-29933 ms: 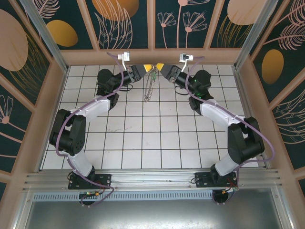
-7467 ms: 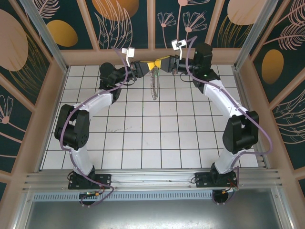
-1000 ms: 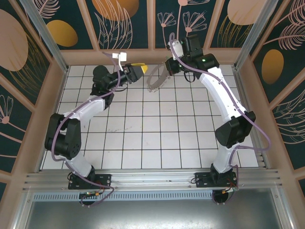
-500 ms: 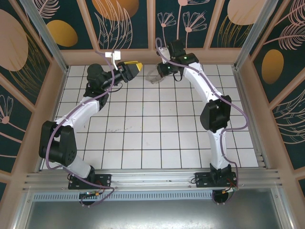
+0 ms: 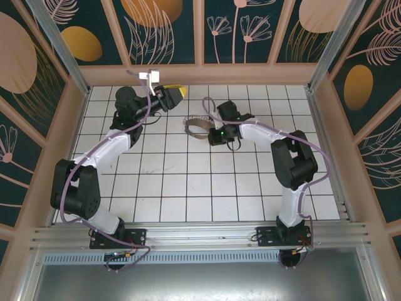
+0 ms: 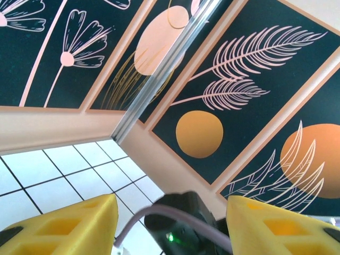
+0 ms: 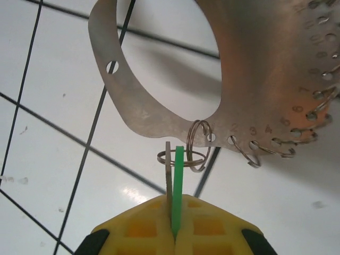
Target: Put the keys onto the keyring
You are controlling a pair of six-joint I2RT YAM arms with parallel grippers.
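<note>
Key, green and seen edge-on, is pinched between the closed yellow fingers of the right gripper, and a thin grey metal strip is clamped just beside it. At its tip two small wire loops are seen, linked to a hole in the keyring, a flat grey hoop fringed with more such loops. The hoop is placed over the far half of the white tiled table. The left gripper is raised near the back wall, its jaws spread wide and empty.
</note>
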